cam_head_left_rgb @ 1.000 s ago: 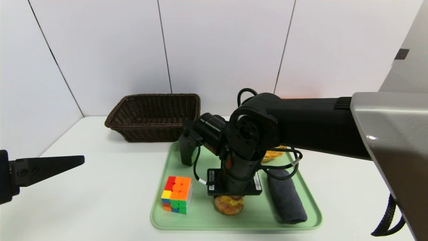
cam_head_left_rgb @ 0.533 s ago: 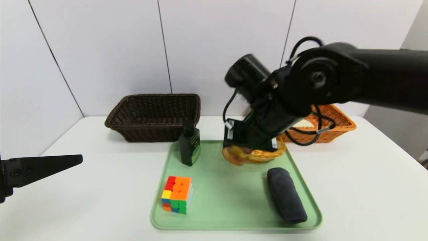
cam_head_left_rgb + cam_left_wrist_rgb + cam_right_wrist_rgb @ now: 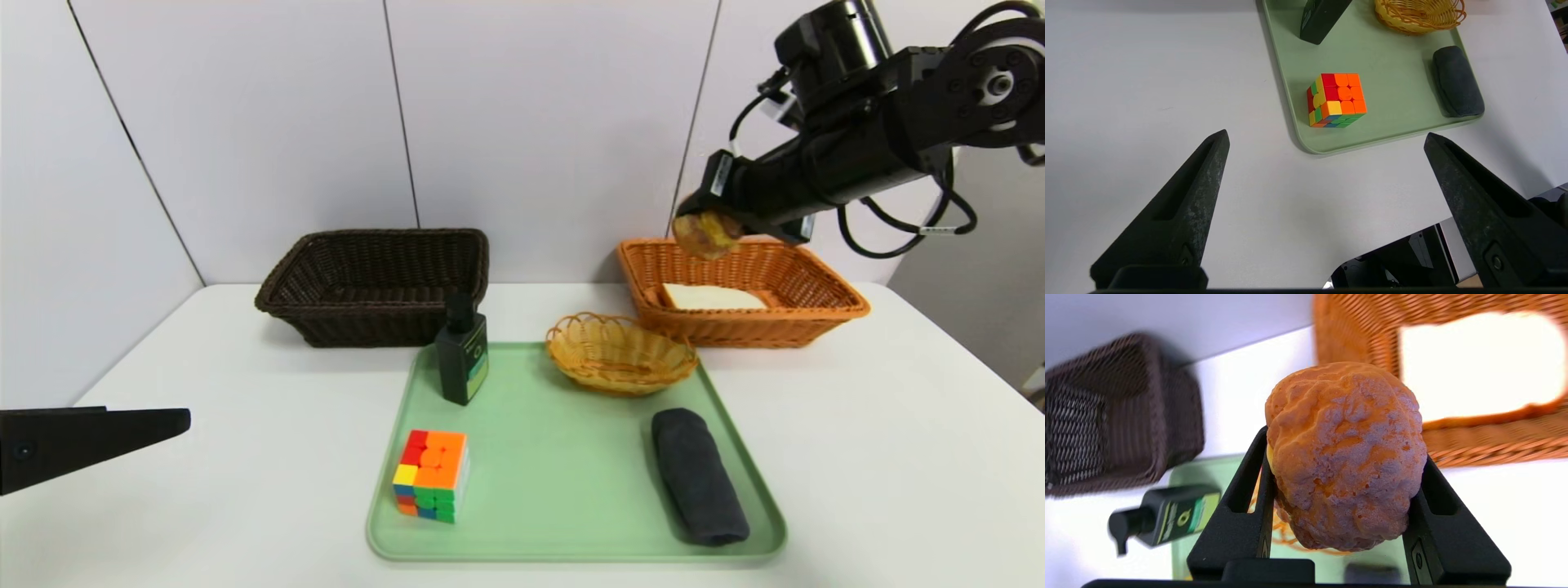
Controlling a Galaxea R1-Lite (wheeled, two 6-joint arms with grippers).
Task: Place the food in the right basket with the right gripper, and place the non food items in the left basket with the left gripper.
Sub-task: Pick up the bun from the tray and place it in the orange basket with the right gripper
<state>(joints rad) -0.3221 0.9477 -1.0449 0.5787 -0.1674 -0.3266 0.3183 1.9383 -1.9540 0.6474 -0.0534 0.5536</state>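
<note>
Right end effector (image 3: 709, 231) clamped on the round brown bun (image 3: 707, 234), held in the air above the near-left rim of the large orange-tan wicker basket (image 3: 833, 306).

The step in hand looked like carrying the second food item to its basket, where the square white bread slice (image 3: 712, 296) already lay; the next move would call for travelling further over the basket interior, lowering, then parting the fingers so the bun drops beside the slice, not on the rim. The left end effector (image 3: 1327, 141) hung with fingers wide apart and empty above the white desk (image 3: 245, 457), near the multicoloured puzzle cube (image 3: 432, 475), which sat with the dark green-black bottle (image 3: 462, 359) and rolled dark grey cloth (image 3: 700, 476) on the pale green tray (image 3: 571, 539); the dark brown wicker basket (image 3: 326, 322) awaited them.
</note>
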